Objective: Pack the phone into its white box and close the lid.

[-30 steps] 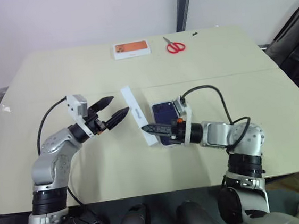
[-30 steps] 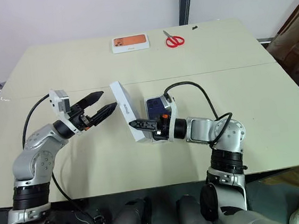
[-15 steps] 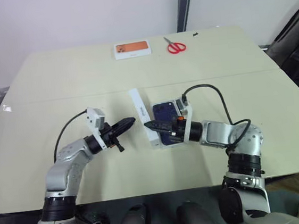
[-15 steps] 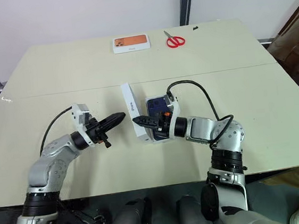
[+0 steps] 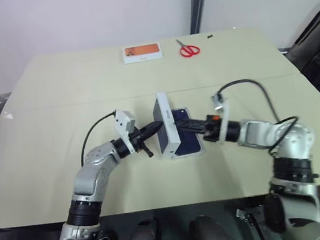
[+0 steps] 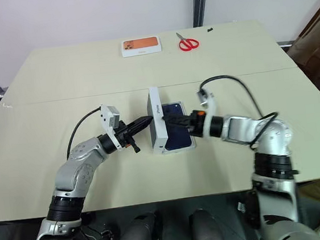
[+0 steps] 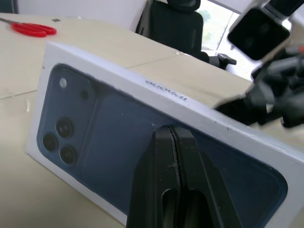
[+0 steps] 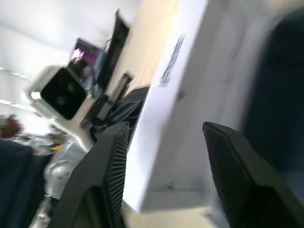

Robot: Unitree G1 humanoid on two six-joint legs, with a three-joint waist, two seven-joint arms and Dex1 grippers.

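Note:
The white lid (image 5: pixel 166 132) stands steeply on its long edge along the left side of the white box (image 5: pixel 178 155), leaning over it. The dark blue phone (image 5: pixel 192 142) lies in the box. My left gripper (image 5: pixel 156 126) is shut, and its tip touches the lid's printed top (image 7: pixel 95 128). My right gripper (image 5: pixel 185 126) is open above the phone, on the lid's plain inner side (image 8: pixel 199 71), with its fingers (image 8: pixel 114 161) spread and nothing held.
A small white box with an orange top (image 5: pixel 140 52) and red scissors (image 5: pixel 187 50) lie at the table's far edge. Black cables loop from both wrists over the table near the box.
The left gripper shut and moved right to the lid's printed face. The right gripper let go of the lid, opened and drew back to the right. The lid now leans further over the box.

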